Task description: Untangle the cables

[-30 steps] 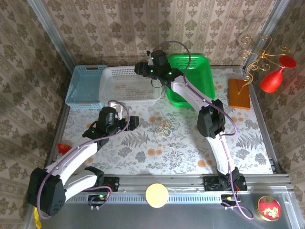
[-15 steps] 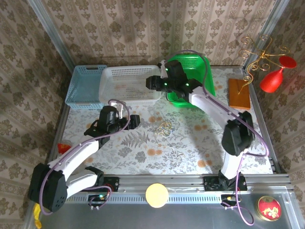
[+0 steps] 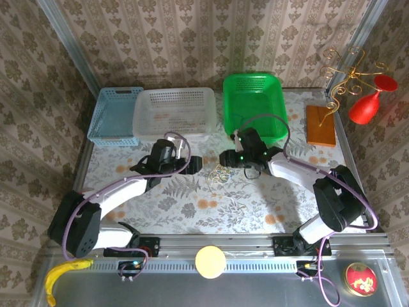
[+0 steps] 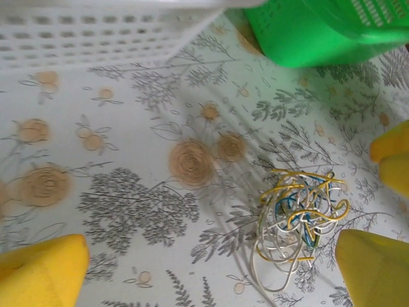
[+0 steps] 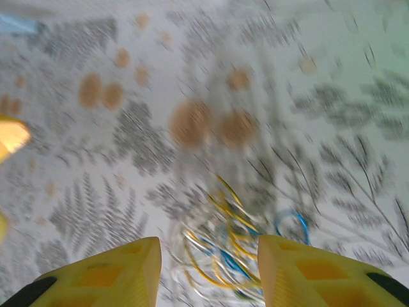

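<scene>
white basket (image 3: pixel 172 114): at the far side, well apart from the work; no hazard here.
left gripper (image 3: pixel 193 164): fingers spread wide and holding nothing, just left of the cables (image 3: pixel 220 173). In its wrist view the cables sit off-centre, toward its right finger (image 4: pixel 374 268).
left risk: a close from this offset would likely catch only an outer loop or nothing, because the bulk is not between the pads.
cables: a small knot of thin yellow, white and blue loops lying flat on the flowered cloth (image 3: pixel 192 204). It sits between the two grippers, on the near side of the green basket (image 3: pixel 254 105).
cables risk: the strands are fine and tightly interlaced. If both sides seize the same strand, pulling apart would tighten the knot. With one side gripping alone, the light bundle would simply drag along whole.
right gripper (image 3: pixel 225 158): jaws parted, nothing clamped, tips just over the cables' right side. Its wrist view is blurred, so I cannot tell which strand lies between them.
right risk: a pinch here may take several strands at once, or nip the cloth if the tips go too low.
clash risk: both grippers stand near each other across a small target, so their fingers could collide on closing.
green basket: just behind the right arm; a pull toward the far side could knock its rim.
</scene>
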